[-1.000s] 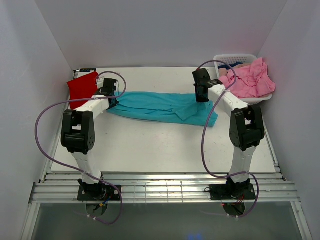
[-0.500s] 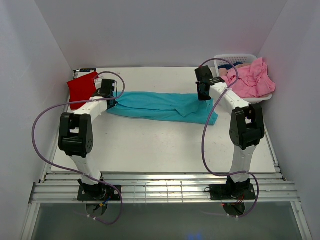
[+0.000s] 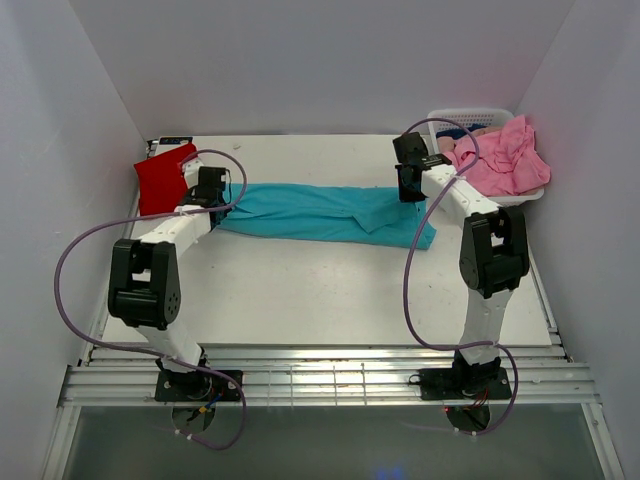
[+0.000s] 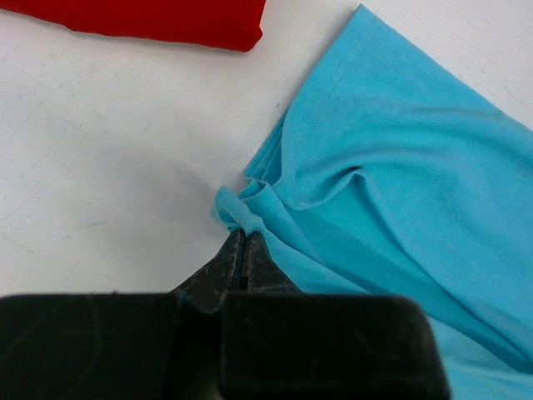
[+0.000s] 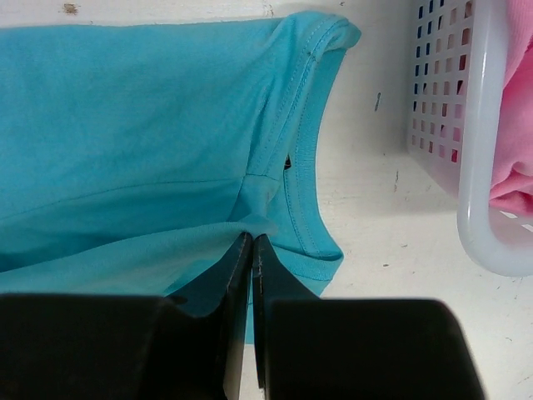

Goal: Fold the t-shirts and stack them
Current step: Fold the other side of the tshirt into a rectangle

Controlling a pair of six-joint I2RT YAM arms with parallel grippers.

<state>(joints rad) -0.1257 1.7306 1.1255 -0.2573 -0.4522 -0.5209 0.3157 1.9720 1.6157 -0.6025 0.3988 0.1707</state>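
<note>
A teal t-shirt (image 3: 320, 212) lies stretched across the far middle of the table, folded lengthwise. My left gripper (image 3: 214, 196) is shut on its left end; the wrist view shows a bunched corner of teal cloth (image 4: 246, 208) pinched at the fingertips. My right gripper (image 3: 410, 184) is shut on the shirt's right end, by the neck band (image 5: 304, 167). A folded red t-shirt (image 3: 163, 177) lies flat at the far left; its edge also shows in the left wrist view (image 4: 141, 18). Crumpled pink t-shirts (image 3: 500, 158) fill the basket.
A white slotted basket (image 3: 478, 118) stands at the far right corner, close to my right gripper; its wall also shows in the right wrist view (image 5: 466, 142). White walls close in the table on three sides.
Both grippers have drawn a little apart with the teal shirt's ends. The shirt now lies straighter.
</note>
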